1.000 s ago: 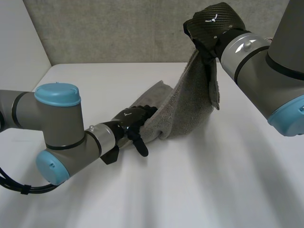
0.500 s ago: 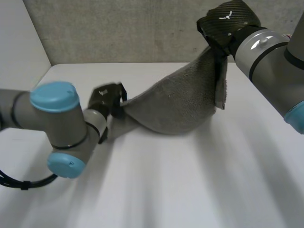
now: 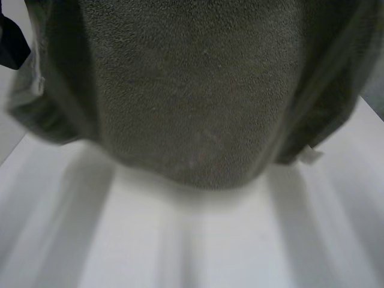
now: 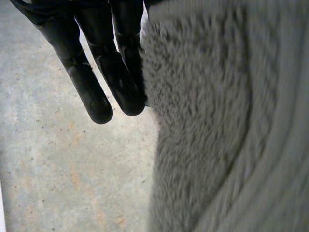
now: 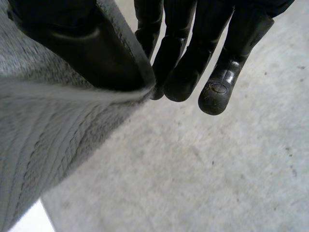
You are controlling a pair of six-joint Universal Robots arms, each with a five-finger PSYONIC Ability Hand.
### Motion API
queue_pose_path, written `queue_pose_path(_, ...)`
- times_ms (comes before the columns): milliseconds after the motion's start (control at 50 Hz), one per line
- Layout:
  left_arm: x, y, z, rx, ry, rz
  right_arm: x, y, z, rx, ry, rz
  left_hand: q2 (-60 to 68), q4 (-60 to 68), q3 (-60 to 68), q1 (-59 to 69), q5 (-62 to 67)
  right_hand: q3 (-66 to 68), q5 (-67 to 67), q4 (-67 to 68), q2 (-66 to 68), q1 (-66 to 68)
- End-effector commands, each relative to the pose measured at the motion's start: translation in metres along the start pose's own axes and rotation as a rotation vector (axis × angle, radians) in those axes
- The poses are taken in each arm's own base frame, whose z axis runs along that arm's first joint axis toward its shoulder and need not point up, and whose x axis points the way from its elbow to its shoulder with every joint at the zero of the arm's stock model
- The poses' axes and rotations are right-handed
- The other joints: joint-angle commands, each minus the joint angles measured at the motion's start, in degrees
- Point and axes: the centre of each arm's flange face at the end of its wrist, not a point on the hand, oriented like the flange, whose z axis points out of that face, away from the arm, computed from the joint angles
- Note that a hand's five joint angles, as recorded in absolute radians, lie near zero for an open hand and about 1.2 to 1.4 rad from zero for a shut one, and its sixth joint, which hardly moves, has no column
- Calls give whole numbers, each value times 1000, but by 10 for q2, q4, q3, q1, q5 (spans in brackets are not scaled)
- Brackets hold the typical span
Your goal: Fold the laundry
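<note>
Your towel (image 3: 192, 90) is hanging up off the bench (image 3: 192, 252), close in front of the head camera. It is spreading wide across that view, with its lower middle sagging in a rounded belly above the white surface. A small white tag (image 3: 310, 156) is dangling at the lower edge on the robot's right side.

Your right hand (image 5: 193, 58) is clamping an edge of the towel. Its thumb (image 5: 82, 53) is pressing down on the cloth while the fingers (image 5: 217, 87) are reaching straight past it, and the ribbed border is falling away below the pinch.

Your left hand (image 4: 96, 72) is gripping the towel at the opposite side. Its fingers are pointing straight out with the fluffy cloth lying hard against the innermost one and draping down beside them. The towel is covering the thumb there, so you are reading that grip mainly from how the cloth is hanging. A grey speckled surface (image 4: 58, 169) is showing beyond both hands.
</note>
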Motion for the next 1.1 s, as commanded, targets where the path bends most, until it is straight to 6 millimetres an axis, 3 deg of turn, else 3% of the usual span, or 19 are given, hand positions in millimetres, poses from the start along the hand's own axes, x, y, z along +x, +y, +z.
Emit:
queue_pose_path(20,-2,49,-4,-208,35,126,-14,51,7,-218,-128,-56,103,102,103,125,120,29,31,33,41,38)
queue_pose_path(60,1,72,-6,-284,65,154,-39,86,14,-336,-244,-60,103,102,103,125,120,29,31,33,41,38)
queue_pose_path(80,3,95,-7,-358,91,182,-39,86,14,-337,-245,-60,103,102,103,125,120,29,31,33,41,38)
queue_pose_path(140,5,117,-10,-425,114,206,-62,115,14,-430,-355,-53,103,102,103,125,120,29,31,33,41,38)
queue_pose_path(240,10,200,-14,-622,181,289,-93,158,17,-534,-471,-77,103,102,103,125,120,29,31,33,41,38)
queue_pose_path(380,10,236,13,-607,192,350,-119,200,45,-548,-504,-152,103,102,103,125,120,29,31,33,41,38)
queue_pose_path(460,9,223,41,-510,167,354,-106,195,75,-469,-381,-176,103,102,103,125,120,29,31,33,41,38)
queue_pose_path(500,6,188,77,-336,110,352,-92,182,92,-399,-278,-181,103,102,103,125,120,29,31,33,41,38)
queue_pose_path(520,6,188,77,-335,110,352,-75,164,106,-316,-165,-168,103,102,103,125,120,29,31,33,41,38)
queue_pose_path(580,2,142,109,-125,37,314,-33,113,127,-87,63,-79,103,102,103,125,120,29,31,33,41,38)
queue_pose_path(600,-1,116,120,-22,2,278,-7,89,128,12,154,-20,103,102,103,125,120,29,31,33,41,38)
queue_pose_path(620,-3,88,127,79,-23,238,-7,88,128,13,154,-20,103,102,103,125,120,29,31,33,41,38)
queue_pose_path(640,-3,88,127,80,-23,238,10,65,124,94,206,31,103,102,103,125,120,29,31,33,41,38)
queue_pose_path(680,-5,47,130,228,-45,177,26,48,119,157,244,70,103,102,103,125,120,29,31,33,41,38)
queue_pose_path(720,-7,36,129,266,-51,155,43,30,109,213,264,119,103,102,103,125,120,29,31,33,41,38)
queue_pose_path(800,-12,33,123,279,-52,139,31,37,105,167,174,119,103,102,103,125,120,29,31,33,41,38)
queue_pose_path(860,-18,58,114,194,-54,149,4,60,98,50,12,138,103,102,103,125,120,29,31,33,41,38)
queue_pose_path(1000,-22,158,68,-114,0,164,-41,108,86,-141,-180,132,103,102,103,125,120,29,31,33,41,38)
queue_pose_path(1100,-14,248,20,-339,93,150,-115,200,56,-374,-386,58,103,102,103,125,120,29,31,33,41,38)
